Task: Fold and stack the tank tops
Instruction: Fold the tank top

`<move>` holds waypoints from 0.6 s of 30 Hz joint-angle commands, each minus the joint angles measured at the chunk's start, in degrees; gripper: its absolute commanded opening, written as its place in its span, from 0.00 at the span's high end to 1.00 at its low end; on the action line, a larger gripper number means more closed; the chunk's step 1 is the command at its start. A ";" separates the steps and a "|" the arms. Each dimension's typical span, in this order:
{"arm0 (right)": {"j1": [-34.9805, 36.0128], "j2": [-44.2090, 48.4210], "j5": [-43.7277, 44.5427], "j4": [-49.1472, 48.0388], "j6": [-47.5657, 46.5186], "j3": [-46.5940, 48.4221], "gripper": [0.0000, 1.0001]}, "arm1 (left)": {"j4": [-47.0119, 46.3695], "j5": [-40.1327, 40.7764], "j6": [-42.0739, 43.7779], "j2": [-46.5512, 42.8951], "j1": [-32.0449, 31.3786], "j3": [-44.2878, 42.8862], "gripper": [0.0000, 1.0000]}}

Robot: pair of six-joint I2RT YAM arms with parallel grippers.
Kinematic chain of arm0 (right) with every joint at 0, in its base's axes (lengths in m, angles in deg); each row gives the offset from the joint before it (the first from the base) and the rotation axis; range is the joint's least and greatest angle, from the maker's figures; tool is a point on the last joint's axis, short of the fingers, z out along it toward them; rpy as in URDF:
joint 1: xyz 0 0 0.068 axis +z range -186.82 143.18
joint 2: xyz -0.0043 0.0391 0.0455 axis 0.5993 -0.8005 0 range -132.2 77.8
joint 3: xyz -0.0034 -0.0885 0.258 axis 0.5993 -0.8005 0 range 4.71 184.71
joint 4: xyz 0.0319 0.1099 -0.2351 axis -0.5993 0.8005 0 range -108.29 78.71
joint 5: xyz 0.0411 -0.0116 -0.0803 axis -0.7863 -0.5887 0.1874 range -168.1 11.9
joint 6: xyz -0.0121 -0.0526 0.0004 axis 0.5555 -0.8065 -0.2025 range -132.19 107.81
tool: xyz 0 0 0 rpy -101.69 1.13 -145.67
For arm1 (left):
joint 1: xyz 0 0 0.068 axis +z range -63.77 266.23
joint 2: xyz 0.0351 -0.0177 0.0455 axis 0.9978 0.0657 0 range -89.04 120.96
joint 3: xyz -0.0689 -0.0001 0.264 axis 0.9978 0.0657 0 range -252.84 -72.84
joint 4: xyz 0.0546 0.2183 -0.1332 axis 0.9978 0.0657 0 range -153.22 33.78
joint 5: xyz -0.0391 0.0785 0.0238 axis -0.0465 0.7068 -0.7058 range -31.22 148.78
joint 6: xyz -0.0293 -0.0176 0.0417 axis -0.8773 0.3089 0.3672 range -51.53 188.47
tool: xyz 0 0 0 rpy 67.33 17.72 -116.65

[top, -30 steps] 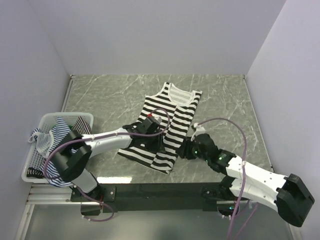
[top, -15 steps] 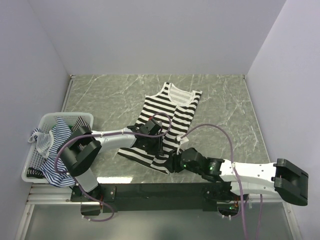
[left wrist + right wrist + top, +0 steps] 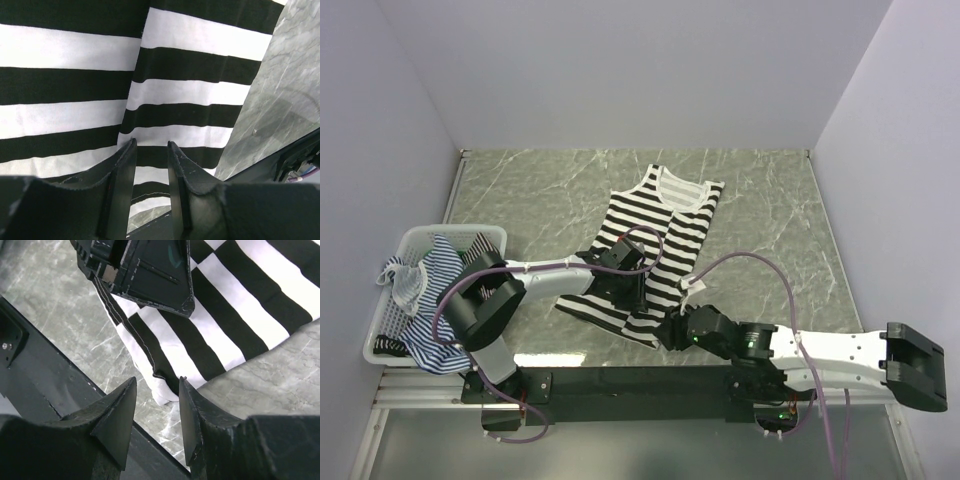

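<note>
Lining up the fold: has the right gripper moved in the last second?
Yes. The right gripper slid left, nearer the front rail, to the tank top's near corner.

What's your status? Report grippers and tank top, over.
Left gripper open, low over the black-and-white tank top. Right gripper open at its near corner. Left gripper close beside that corner, nothing else on the cloth.

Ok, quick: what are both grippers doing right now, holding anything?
Left gripper: open, nothing held, fingers down over the black-and-white tank top.
Right gripper: open, nothing held, poised at that top's near corner.
</note>
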 commanded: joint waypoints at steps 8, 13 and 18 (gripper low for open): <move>2.93 -2.59 2.35 4.51 3.51 2.27 0.54 | -0.38 -1.12 1.80 1.23 0.28 -1.85 0.63; 3.55 -3.92 4.20 6.18 5.88 2.19 0.54 | -0.47 -1.29 1.97 0.70 0.54 -1.24 0.63; 3.72 -3.82 4.56 5.04 4.66 2.01 0.53 | -0.91 -1.64 2.06 0.43 0.89 -0.62 0.63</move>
